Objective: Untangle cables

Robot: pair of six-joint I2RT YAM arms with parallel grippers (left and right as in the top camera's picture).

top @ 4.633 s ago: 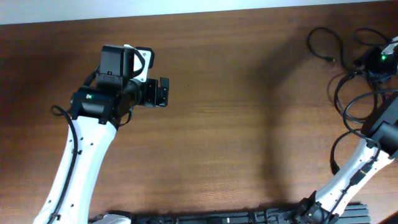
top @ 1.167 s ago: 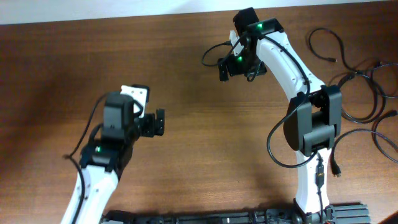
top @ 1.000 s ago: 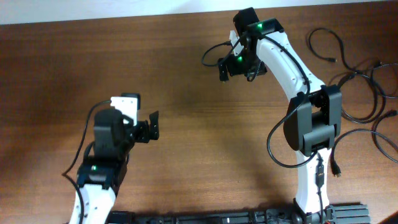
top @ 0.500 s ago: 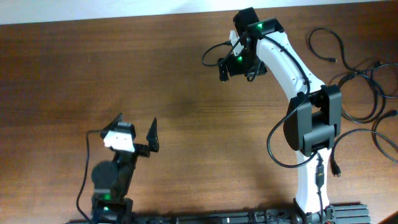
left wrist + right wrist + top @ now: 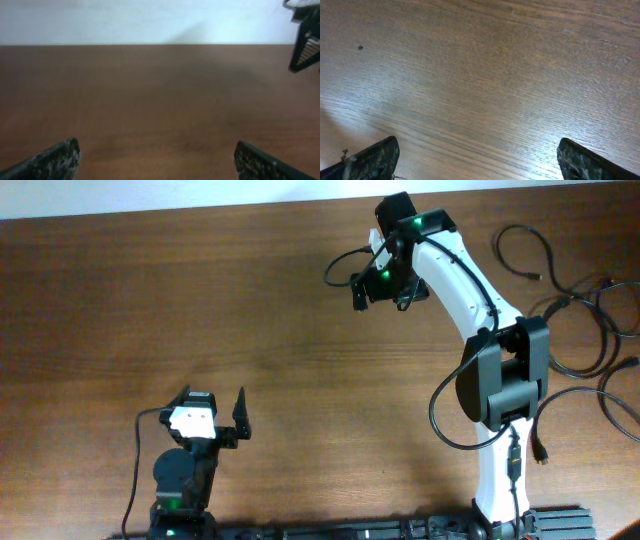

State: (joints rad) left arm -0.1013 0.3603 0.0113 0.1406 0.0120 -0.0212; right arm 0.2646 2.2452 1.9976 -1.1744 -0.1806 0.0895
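Brown wooden tabletop (image 5: 300,380), thin black cables (image 5: 580,298) lie looped at its far right side, well apart from my left end effector (image 5: 213,402) and right end effector (image 5: 358,292), both wide open and empty; cords look light, floppy, slippery, so I'd pinch beside a plug.

From overhead I see the cables (image 5: 590,295) lying on the tabletop (image 5: 300,380) along its right side, to the right of my right arm and well apart from both grippers. The right gripper (image 5: 356,292) sits over the far middle. The left gripper (image 5: 213,405) is at the near left.
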